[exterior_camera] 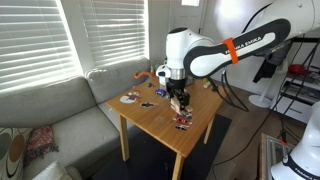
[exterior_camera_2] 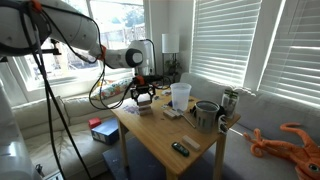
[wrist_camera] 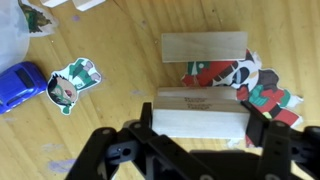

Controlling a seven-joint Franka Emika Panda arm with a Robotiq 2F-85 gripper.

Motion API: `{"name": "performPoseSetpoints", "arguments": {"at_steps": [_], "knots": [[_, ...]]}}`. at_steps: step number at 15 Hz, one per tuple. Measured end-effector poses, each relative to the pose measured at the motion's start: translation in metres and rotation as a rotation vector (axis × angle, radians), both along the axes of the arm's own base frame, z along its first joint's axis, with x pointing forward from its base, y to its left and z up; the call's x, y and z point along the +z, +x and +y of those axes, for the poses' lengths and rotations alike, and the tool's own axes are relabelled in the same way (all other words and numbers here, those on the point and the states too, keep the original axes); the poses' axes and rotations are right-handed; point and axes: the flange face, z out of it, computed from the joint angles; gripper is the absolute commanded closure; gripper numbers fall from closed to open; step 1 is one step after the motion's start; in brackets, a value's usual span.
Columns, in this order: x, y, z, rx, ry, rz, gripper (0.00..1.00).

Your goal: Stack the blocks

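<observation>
Claw (wrist_camera: 199, 124) gripping near block (wrist_camera: 196, 106), far block (wrist_camera: 204, 47) clearest in wrist view

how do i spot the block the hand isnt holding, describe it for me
In the wrist view, start from the wooden table and find the hand, which grips the nearer block. The free block lies flat just beyond it, bordering a red-and-green cartoon sticker. Same pale wood as its twin, but no fingers at its ends.
</observation>
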Motion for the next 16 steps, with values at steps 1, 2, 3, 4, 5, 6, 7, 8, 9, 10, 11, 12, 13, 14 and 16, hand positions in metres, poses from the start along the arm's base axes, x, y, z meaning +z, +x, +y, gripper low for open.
{"name": "performPoseSetpoints", "arguments": {"at_steps": [1, 2, 3, 4, 5, 6, 7, 8, 9, 10, 11, 12, 13, 14, 16], "knots": [[0.0000, 0.0002, -0.0009, 0.006, 0.000, 0.001, 0.39], [-0.0001, 0.0004, -0.0017, 0.012, 0.001, 0.002, 0.39], [-0.0003, 0.0005, -0.0023, 0.018, 0.001, 0.003, 0.39], [-0.0005, 0.0006, -0.0026, 0.023, 0.001, 0.005, 0.39], [-0.0008, 0.0007, -0.0028, 0.027, 0.002, 0.006, 0.39], [-0.0011, 0.0007, -0.0029, 0.031, 0.002, 0.007, 0.39], [-0.0015, 0.0007, -0.0029, 0.033, 0.002, 0.008, 0.39], [-0.0019, 0.0007, -0.0029, 0.034, 0.002, 0.009, 0.39], [-0.0025, 0.0008, -0.0028, 0.033, 0.004, 0.010, 0.39], [-0.0033, 0.0009, -0.0027, 0.032, 0.006, 0.012, 0.39], [-0.0040, 0.0009, -0.0025, 0.030, 0.009, 0.014, 0.39], [-0.0046, 0.0010, -0.0023, 0.028, 0.013, 0.016, 0.39], [-0.0049, 0.0010, -0.0022, 0.025, 0.016, 0.017, 0.39], [-0.0052, 0.0010, -0.0022, 0.023, 0.020, 0.018, 0.39], [-0.0057, 0.0009, -0.0023, 0.017, 0.028, 0.021, 0.39]]}}
